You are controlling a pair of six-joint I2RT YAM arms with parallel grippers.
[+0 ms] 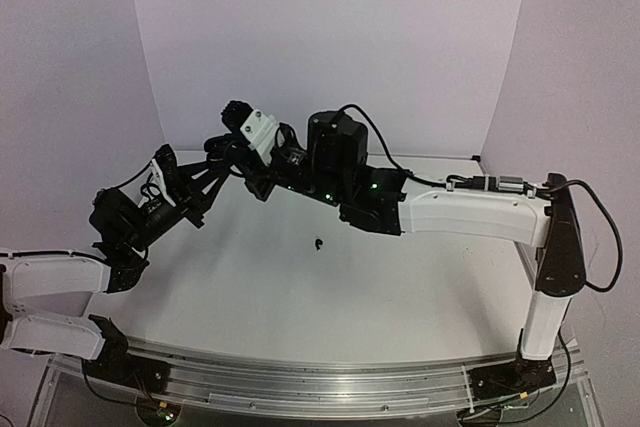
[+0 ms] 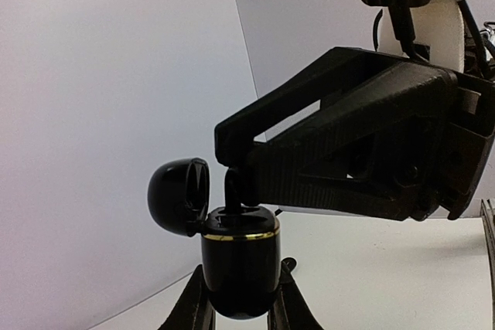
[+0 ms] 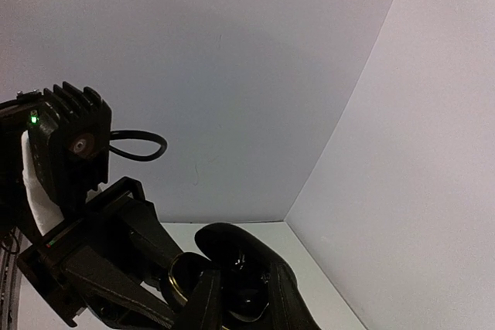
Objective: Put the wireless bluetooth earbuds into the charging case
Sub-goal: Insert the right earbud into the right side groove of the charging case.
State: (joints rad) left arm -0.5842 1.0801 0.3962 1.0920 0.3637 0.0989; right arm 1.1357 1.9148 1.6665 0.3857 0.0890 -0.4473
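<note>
My left gripper point(image 2: 241, 282) is shut on a black charging case point(image 2: 240, 256) with a gold band, held upright above the table with its lid point(image 2: 179, 193) open to the left. My right gripper point(image 2: 234, 185) reaches in from the right, opening around a black earbud point(image 2: 231, 191) whose lower end sits in the case's top. In the right wrist view my fingers point(image 3: 207, 299) flank the earbud over the case's open lid point(image 3: 232, 243). In the top view both grippers meet at the back left point(image 1: 228, 162). A second black earbud point(image 1: 319, 244) lies on the table's middle.
The white table point(image 1: 400, 287) is closed in by white walls at the back and sides, with a corner point(image 3: 285, 220) close behind the case. The right arm's forearm point(image 1: 470, 215) stretches across the right half of the table.
</note>
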